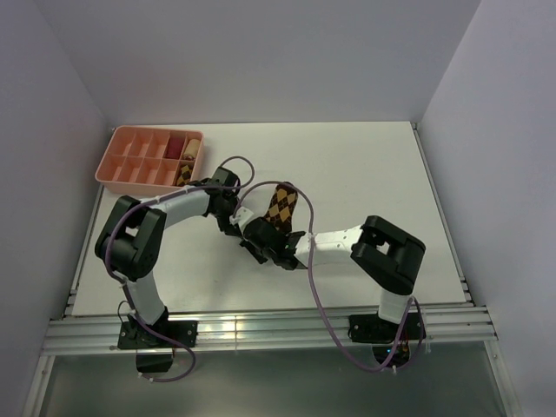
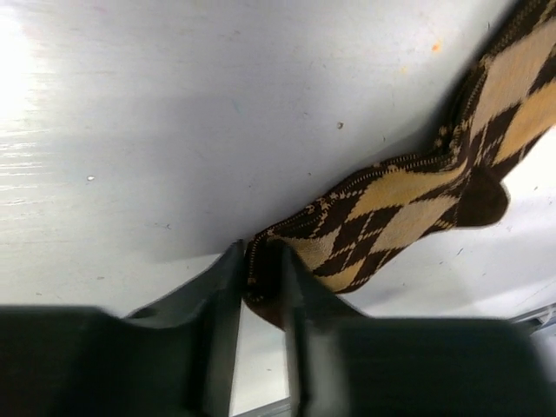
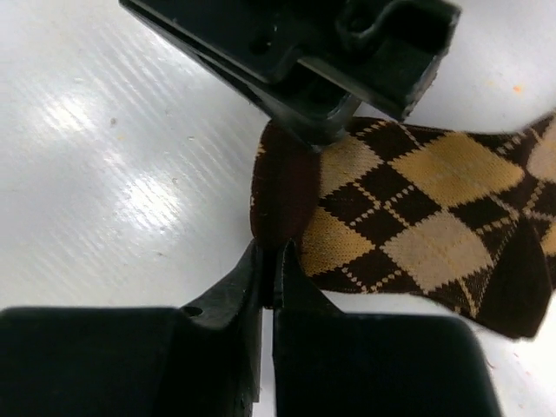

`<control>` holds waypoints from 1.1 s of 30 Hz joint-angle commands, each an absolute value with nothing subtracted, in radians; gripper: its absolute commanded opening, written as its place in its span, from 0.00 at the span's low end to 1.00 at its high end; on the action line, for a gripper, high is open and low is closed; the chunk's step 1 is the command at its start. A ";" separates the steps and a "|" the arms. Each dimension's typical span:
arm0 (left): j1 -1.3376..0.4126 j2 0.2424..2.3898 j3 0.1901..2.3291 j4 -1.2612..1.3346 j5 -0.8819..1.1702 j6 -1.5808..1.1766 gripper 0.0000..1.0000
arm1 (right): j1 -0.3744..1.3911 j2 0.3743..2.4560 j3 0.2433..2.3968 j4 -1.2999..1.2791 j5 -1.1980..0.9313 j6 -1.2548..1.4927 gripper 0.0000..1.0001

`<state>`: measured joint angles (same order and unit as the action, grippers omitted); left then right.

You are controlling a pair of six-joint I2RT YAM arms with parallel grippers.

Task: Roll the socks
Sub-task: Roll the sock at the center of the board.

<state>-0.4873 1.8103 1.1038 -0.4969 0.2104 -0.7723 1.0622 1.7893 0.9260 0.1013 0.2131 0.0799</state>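
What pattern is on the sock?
Tan diamonds on the dark brown fabric sock, argyle; clearest in the right wrist view.

Crowded at the sock's (image 1: 281, 207) near end, with left gripper (image 1: 236, 222) and right gripper (image 1: 261, 243) close together there. Open table (image 1: 373, 165) to the far side and right of the sock. Blocked at the far left corner by the pink tray (image 1: 130, 165).

A pink divided tray (image 1: 130, 170) sits on the white table (image 1: 365, 174).
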 commanded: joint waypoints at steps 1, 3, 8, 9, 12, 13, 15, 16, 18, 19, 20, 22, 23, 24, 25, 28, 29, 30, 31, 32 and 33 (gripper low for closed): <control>-0.463 1.758 1.095 -0.485 0.178 -0.775 0.31 | 1.043 1.801 0.943 0.081 0.088 0.121 0.00; -0.443 1.704 1.074 -0.450 0.183 -0.790 0.51 | 0.999 1.790 0.940 0.080 0.007 0.143 0.00; -0.379 1.582 1.016 -0.381 0.176 -0.827 0.67 | 0.879 1.790 0.934 0.115 -0.343 0.244 0.00; -0.364 1.562 0.981 -0.367 0.175 -0.836 0.67 | 0.839 1.796 0.924 0.132 -0.395 0.288 0.00; -0.345 1.494 0.910 -0.319 0.181 -0.862 0.66 | 0.760 1.839 0.911 0.207 -0.602 0.381 0.00; -0.344 1.482 0.896 -0.307 0.195 -0.867 0.66 | 0.743 1.853 0.907 0.256 -0.656 0.412 0.00; -0.345 1.451 0.846 -0.261 0.228 -0.876 0.65 | 0.710 1.899 0.881 0.334 -0.794 0.481 0.00; -0.345 1.445 0.827 -0.247 0.245 -0.891 0.65 | 0.683 1.914 0.870 0.416 -0.825 0.556 0.00; -0.350 1.428 0.784 -0.221 0.287 -0.902 0.65 | 0.660 1.959 0.841 0.494 -0.899 0.657 0.00; -0.356 1.424 0.773 -0.206 0.291 -0.910 0.65 | 0.640 1.973 0.830 0.561 -0.916 0.685 0.00; -0.362 1.419 0.758 -0.199 0.293 -0.913 0.65 | 0.632 1.997 0.810 0.595 -0.932 0.715 0.00; -0.383 1.420 0.750 -0.187 0.290 -0.919 0.65 | 0.614 2.022 0.790 0.698 -0.968 0.799 0.00; -0.390 1.430 0.743 -0.184 0.293 -0.920 0.64 | 0.592 2.046 0.772 0.731 -0.979 0.828 0.00; -0.399 1.436 0.742 -0.181 0.291 -0.923 0.63 | 0.585 2.058 0.766 0.782 -0.995 0.874 0.00; -0.405 1.443 0.739 -0.178 0.294 -0.926 0.63 | 0.577 2.071 0.762 0.793 -1.002 0.888 0.00; -0.423 1.480 0.736 -0.154 0.293 -0.930 0.61 | 0.558 2.100 0.765 0.790 -1.006 0.901 0.00; -0.428 1.488 0.739 -0.150 0.293 -0.930 0.60 | 0.557 2.102 0.767 0.778 -1.005 0.900 0.00; -0.436 1.496 0.741 -0.147 0.295 -0.930 0.60 | 0.557 2.102 0.770 0.761 -1.002 0.885 0.00; -0.439 1.503 0.742 -0.146 0.293 -0.928 0.59 | 0.555 2.102 0.772 0.741 -0.997 0.882 0.00; -0.442 1.520 0.749 -0.143 0.290 -0.927 0.58 | 0.555 2.105 0.775 0.736 -0.997 0.881 0.00; -0.449 1.529 0.752 -0.143 0.282 -0.923 0.57 | 0.554 2.106 0.778 0.724 -0.997 0.870 0.00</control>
<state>-0.4339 1.5043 0.7391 -0.1848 0.2745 -0.9150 0.5602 2.0800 0.7799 0.7471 -0.9909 0.8703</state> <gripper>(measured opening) 0.574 0.039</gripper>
